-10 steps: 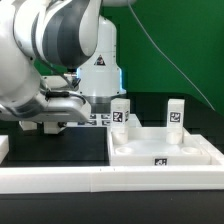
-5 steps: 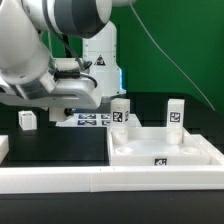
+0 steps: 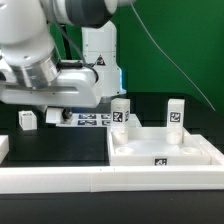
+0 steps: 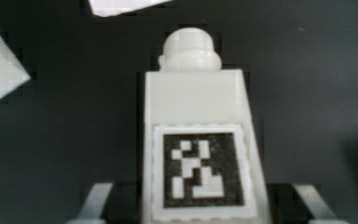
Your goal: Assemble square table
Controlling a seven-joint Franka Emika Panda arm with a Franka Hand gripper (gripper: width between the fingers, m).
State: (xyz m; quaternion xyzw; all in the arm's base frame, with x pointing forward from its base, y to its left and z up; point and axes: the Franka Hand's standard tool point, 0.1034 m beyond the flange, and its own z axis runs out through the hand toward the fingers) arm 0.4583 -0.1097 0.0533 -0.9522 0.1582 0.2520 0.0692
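1. The gripper [image 4: 199,203] looks clamped on a leg [image 4: 197,120]. Its fingers [image 4: 101,200] flank the leg's two narrow sides near the butt end. The contact itself falls at the edge of the wrist view, so the hold is my reading.
2. The grip sits low on the leg, probably to leave the rounded peg end free. That is the end that must go into the slab [image 3: 190,150].
3. The leg's long axis runs crosswise to the line the fingers close along. The peg points away from the fingers and the tag face is turned toward the wrist camera. It seems to lie roughly level under the hand, so it would need tipping upright before seating.
4. In the exterior view the hand hangs above the dark table, well apart from the slab, on the exterior view's left.
5. The slab lies just behind the rail [image 3: 60,180] — likely braced there against pushing. An upright leg [image 3: 120,112] and a second upright leg [image 3: 176,113] stand toward its back edge.
6. A spare leg [image 3: 27,120] waits on the table, beside the hand.
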